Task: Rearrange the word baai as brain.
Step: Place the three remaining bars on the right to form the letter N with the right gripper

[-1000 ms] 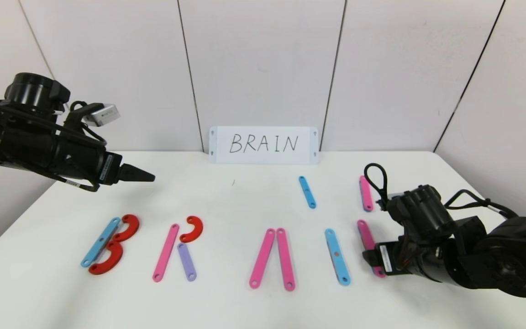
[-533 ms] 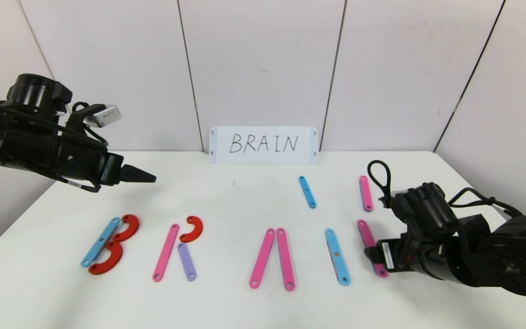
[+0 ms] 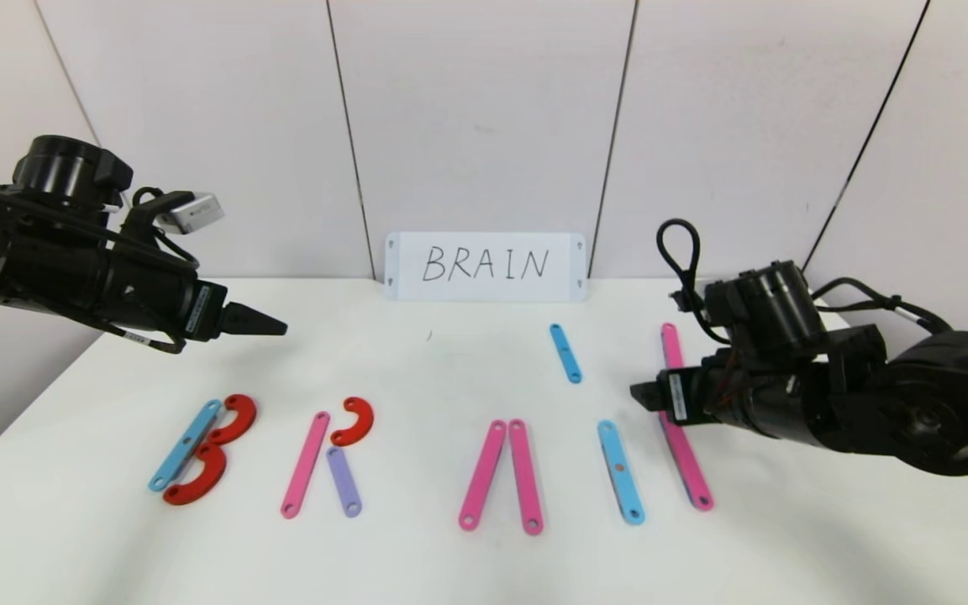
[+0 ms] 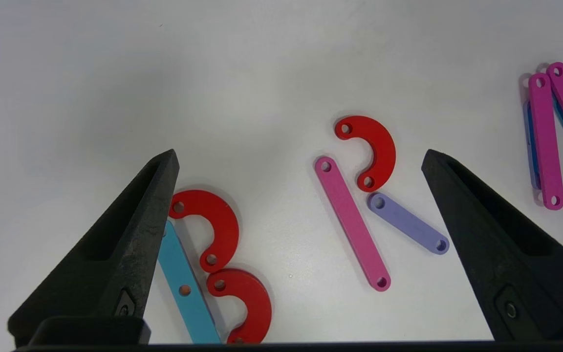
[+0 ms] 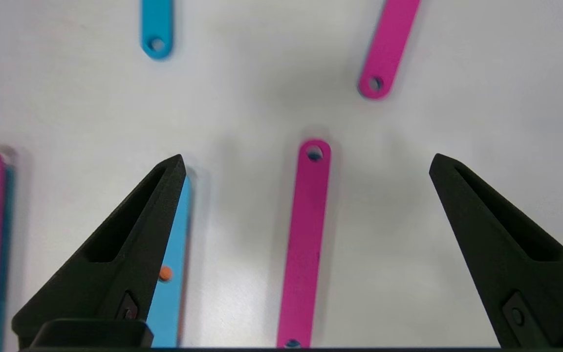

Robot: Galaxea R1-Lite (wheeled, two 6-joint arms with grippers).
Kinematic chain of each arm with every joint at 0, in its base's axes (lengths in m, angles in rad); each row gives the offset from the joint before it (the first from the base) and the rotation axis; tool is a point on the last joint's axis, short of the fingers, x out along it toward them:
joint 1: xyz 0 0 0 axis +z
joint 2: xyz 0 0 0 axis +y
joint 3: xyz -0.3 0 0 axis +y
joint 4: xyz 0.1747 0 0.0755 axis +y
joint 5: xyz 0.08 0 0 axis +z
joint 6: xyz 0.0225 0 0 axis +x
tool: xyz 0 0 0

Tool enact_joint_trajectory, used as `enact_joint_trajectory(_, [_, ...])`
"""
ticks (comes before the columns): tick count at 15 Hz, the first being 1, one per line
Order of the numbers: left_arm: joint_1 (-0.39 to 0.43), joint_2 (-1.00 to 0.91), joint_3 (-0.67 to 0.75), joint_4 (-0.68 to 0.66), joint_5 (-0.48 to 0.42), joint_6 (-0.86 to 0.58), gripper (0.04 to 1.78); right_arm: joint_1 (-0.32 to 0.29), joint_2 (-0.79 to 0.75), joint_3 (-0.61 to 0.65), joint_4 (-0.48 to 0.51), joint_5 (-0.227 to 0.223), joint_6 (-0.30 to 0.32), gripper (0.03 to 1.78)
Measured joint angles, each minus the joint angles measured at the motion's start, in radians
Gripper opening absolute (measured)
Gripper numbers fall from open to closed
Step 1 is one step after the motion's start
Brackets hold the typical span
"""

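The right arm [image 3: 828, 395] hides part of a pink strip [image 3: 686, 458]; the wrist views' edges cut off a blue strip [image 4: 184, 288].

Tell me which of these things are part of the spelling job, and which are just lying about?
Part of the job:
- the letter strips and red curves on the table
- right claw, open above a pink strip

Just there:
- white BRAIN card, standing at the wall
- left claw, open, hanging in the air
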Motion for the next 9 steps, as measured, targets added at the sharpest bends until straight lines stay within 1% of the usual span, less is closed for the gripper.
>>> enact_joint_trajectory(5, [0.0,-0.002,0.001,-0.01,0.0,0.0,1.74,0.005,0.117,-0.227,0.006,0.075,-0.037,1.74])
enact_joint_trajectory(9, [0.0,-0.002,0.0,-0.011,-0.001,0.0,1.74,0.003,0.232,-0.358,0.004,0.122,-0.053,1.74])
